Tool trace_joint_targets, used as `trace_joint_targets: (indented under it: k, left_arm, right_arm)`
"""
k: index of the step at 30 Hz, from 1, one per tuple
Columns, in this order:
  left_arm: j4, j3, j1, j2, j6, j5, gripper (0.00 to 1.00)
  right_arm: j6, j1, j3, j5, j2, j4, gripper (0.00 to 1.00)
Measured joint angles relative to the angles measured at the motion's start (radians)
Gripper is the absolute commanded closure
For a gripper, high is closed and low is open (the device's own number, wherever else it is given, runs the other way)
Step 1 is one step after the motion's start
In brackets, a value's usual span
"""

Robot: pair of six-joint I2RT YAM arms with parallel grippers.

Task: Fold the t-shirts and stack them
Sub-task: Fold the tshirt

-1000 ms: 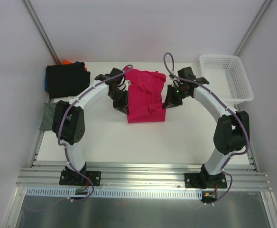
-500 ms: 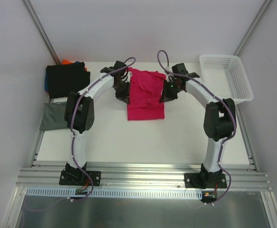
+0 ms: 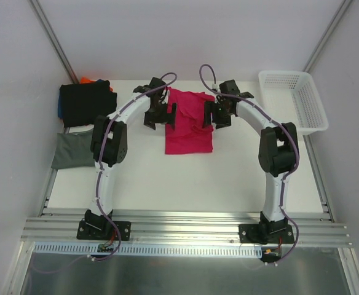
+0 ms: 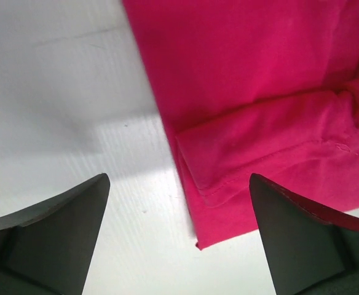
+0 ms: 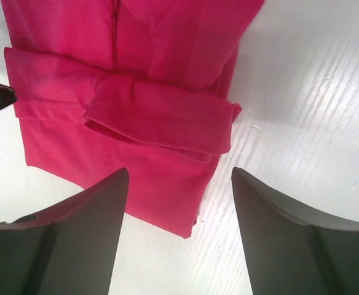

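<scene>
There are a crimson-pink t-shirt (image 3: 189, 126), black shirt (image 3: 84, 104), grey-green shirt (image 3: 69, 150) and white basket (image 3: 308, 104).

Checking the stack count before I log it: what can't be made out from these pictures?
- Top view: the folded black t-shirt covers its pile. Only slivers of orange cloth and blue cloth show, so the count is unclear.
- Top view: the left arm overlaps the edge of the folded grey-green t-shirt.
- Wrist views: frame edges cut off the crimson-pink t-shirt; only part of it shows.

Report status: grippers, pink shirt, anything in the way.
Left gripper open, right gripper open, both empty. Pink shirt partly folded on table. Nothing in the way.
</scene>
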Motion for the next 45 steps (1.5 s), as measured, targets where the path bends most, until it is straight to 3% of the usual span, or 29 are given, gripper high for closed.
trace_joint_targets:
  k: [6,19,27,36,45]
  left_arm:
    - [-0.002,-0.003,0.0,-0.036,0.018,-0.058,0.01]
    - [-0.002,-0.09,0.0,-0.34,0.081,-0.12,0.01]
    - [-0.001,-0.113,0.032,-0.37,0.1,-0.193,0.01]
    - [-0.003,-0.135,0.082,-0.371,0.101,-0.201,0.01]
    - [-0.003,-0.157,0.111,-0.373,0.098,-0.2,0.01]
  right_arm:
    - [-0.027,0.001,0.023,0.011,-0.019,-0.008,0.29]
    - [0.024,0.049,0.055,-0.148,-0.027,-0.002,0.32]
    - [0.056,0.142,0.058,-0.192,0.075,0.007,0.33]
    - [0.064,0.149,0.066,-0.186,0.128,0.009,0.33]
    - [0.059,0.151,0.211,-0.129,0.246,0.01,0.32]
